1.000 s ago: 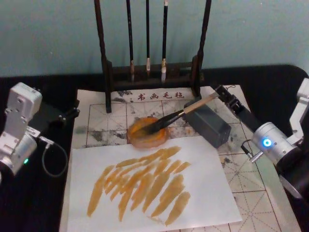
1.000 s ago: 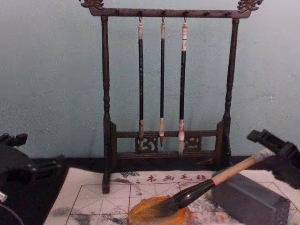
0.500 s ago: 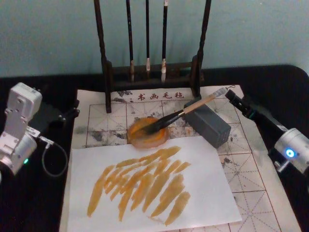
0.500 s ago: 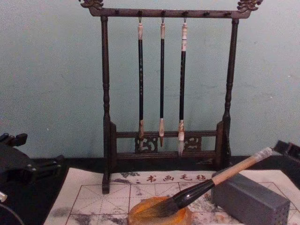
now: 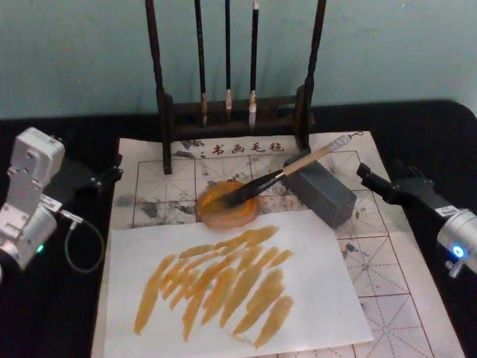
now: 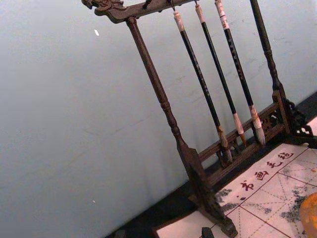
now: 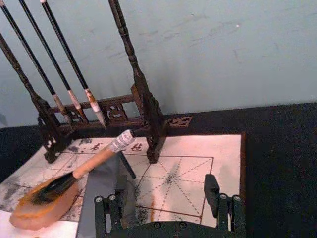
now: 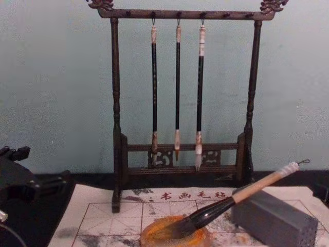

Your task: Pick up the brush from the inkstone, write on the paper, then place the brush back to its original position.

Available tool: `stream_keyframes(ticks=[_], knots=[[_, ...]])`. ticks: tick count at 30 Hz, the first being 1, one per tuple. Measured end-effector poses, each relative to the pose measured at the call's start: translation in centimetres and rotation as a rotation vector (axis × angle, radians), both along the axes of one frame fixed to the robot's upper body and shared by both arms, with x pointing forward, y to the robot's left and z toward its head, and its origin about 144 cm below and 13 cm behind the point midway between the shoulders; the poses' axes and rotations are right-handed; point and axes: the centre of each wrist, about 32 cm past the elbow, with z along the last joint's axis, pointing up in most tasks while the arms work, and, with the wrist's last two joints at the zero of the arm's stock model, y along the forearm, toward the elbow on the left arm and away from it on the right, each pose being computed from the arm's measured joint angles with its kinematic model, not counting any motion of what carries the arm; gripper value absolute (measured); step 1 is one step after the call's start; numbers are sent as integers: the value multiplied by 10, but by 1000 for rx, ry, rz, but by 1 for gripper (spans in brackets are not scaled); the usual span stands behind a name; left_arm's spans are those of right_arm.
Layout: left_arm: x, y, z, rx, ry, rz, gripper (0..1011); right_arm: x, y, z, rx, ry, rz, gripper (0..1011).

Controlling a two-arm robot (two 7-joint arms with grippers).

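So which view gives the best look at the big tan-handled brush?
The head view: the large tan-handled, black-ferruled brush shows whole, bristles in the round orange-rimmed inkstone, handle propped on the grey rectangular block. Chest and right wrist views show it side-on, tip partly hidden.

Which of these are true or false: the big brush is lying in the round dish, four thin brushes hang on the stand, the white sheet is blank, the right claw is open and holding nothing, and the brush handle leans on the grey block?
1. The brush lies with its bristles in the inkstone. True.
2. Four thin brushes hang on the brush stand. False: three thin brushes hang there.
3. The white sheet is blank. False: it bears orange-brown strokes.
4. The right gripper is open and holds nothing. True.
5. The brush handle rests on the grey rectangular block. True.
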Motion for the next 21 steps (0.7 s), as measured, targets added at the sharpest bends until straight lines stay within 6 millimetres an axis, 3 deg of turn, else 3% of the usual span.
stream_keyframes(ticks=[21], knots=[[0, 0, 0, 0, 0, 0, 1001, 1, 1, -2, -24, -17, -19, 1000]])
